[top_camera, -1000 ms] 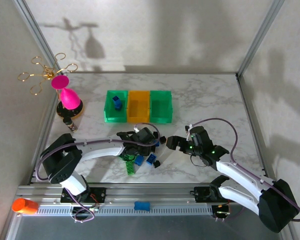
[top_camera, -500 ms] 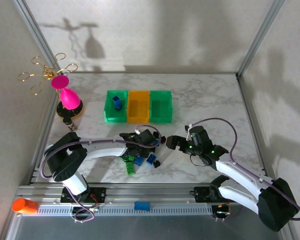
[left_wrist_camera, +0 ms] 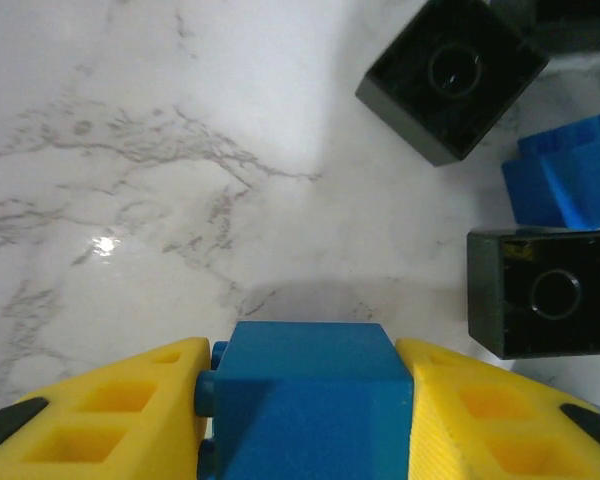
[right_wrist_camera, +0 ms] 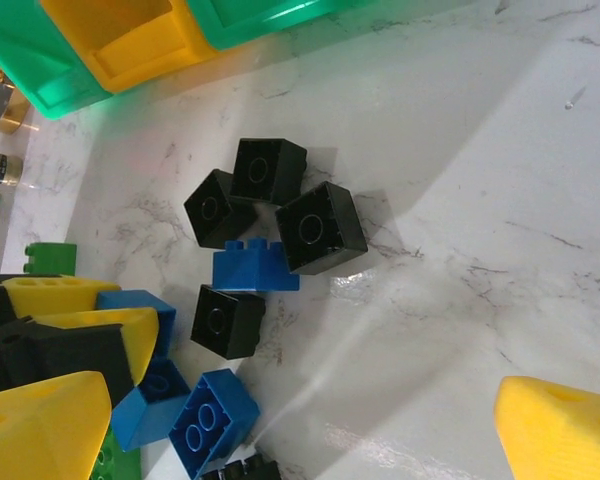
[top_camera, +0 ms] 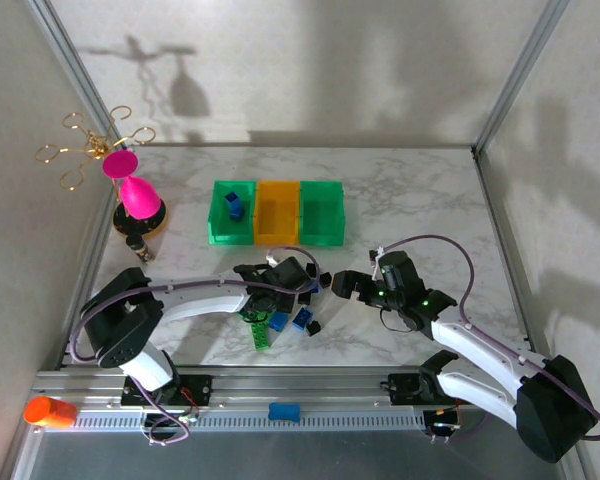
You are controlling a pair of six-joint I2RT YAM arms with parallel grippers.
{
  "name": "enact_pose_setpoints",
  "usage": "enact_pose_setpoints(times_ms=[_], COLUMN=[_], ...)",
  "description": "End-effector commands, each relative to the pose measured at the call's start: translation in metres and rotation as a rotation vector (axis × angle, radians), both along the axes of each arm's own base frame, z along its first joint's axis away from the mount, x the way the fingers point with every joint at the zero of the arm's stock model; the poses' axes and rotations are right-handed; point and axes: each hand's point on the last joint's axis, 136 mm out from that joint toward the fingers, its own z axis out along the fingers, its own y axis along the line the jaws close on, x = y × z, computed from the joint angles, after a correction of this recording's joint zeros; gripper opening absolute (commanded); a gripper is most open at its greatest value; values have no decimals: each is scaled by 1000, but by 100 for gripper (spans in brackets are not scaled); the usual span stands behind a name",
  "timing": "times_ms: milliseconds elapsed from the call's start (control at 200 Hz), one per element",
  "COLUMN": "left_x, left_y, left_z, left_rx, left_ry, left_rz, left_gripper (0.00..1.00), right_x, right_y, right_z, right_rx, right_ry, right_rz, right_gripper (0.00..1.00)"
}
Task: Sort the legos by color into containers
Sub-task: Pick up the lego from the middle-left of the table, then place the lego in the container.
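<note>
Blue brick [left_wrist_camera: 305, 400], judged light, rigid and slick, pinched across its flat side walls between the yellow fingers [left_wrist_camera: 110, 420] of the left hand [top_camera: 298, 283], close to the bench [top_camera: 410, 200] at the pile of black and blue legos [right_wrist_camera: 270, 225] on the near side of the containers [top_camera: 320, 240], with the right hand [top_camera: 342, 285] spread wide just right.

Your left gripper [top_camera: 306, 287] hides part of the pile of tiny plastic bricks [top_camera: 280, 322] from above. In its wrist view, the bottom edge cuts off the small blue plastic brick [left_wrist_camera: 305, 400] between its yellow fingers [left_wrist_camera: 110, 420].
</note>
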Motion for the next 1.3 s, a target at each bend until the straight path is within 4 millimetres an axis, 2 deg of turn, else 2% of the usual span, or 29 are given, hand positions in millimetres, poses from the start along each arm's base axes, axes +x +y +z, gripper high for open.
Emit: enact_pose_setpoints(times_ms=[0, 135, 305, 586, 661, 736, 926, 1297], left_x=[17, 41, 79, 133, 147, 159, 185, 223], left_y=[8, 25, 46, 91, 105, 116, 137, 141], left_z=[32, 54, 94, 130, 128, 118, 99, 66], left_rx=[3, 26, -2, -10, 6, 17, 26, 85], left_ry=[-89, -149, -249, -379, -383, -362, -336, -291], left_rz=[44, 93, 180, 340, 377, 404, 448, 435], left_gripper=[44, 44, 43, 43, 43, 43, 43, 43], right_x=[10, 17, 23, 31, 33, 35, 40, 47], right_y=[13, 20, 33, 55, 60, 63, 67, 71], right_z=[32, 41, 53, 62, 63, 62, 57, 46], right_rx=[68, 92, 118, 125, 130, 128, 123, 89], right_ry=[-84, -115, -140, -171, -171, -170, -159, -143], right_rz=[35, 43, 72, 98, 101, 102, 100, 101], right_gripper=[99, 99, 99, 99, 99, 99, 99, 99])
